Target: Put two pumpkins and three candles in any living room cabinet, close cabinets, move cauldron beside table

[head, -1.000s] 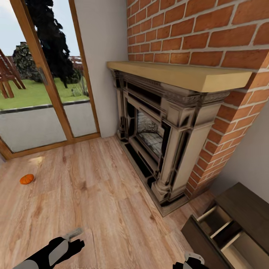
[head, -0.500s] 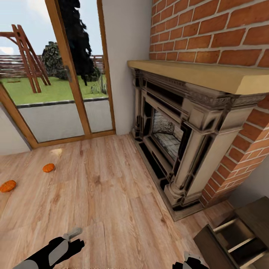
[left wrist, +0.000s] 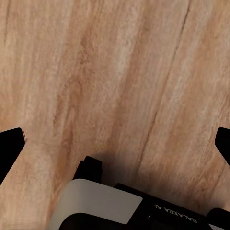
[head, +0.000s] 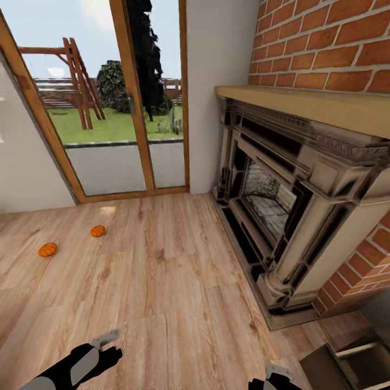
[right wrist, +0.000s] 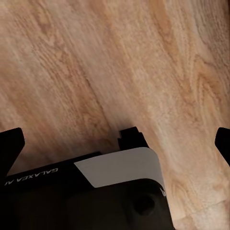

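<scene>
1. Cabinet (head: 355, 364) — a dark-brown wood corner shows at the lower right of the head view, with one drawer pulled open. A pale divider strip crosses the drawer's dark inside; whether anything lies in it cannot be told from here.
2. Pumpkins — two small, flattened orange rounds on the wood floor (head: 173, 292), well apart from the cabinet. One pumpkin (head: 97, 231) lies near the glass door (head: 108, 124); the other pumpkin (head: 47, 249) sits a little further left and closer to the robot. The two are near each other but not touching.
3. Both pumpkins rest on bare planks, each with a slightly darker ribbed top.
4. Fireplace (head: 287, 216) — ornate grey-beige surround against a red brick wall (head: 325, 43), with a tan wooden mantel (head: 303, 105) above. It stands on the right side, between the door wall and the cabinet.
5. Left gripper (left wrist: 115, 143) — the black fingertips sit at opposite edges of the left wrist view, spread wide, with only floor planks between them. In the head view it hangs low above the floor at lower left.
6. Right gripper (right wrist: 115, 143) — the same picture in the right wrist view: fingertips far apart, nothing held, wood grain beneath.
7. Through the door: lawn, a wooden swing frame (head: 76, 76), dark trees.
</scene>
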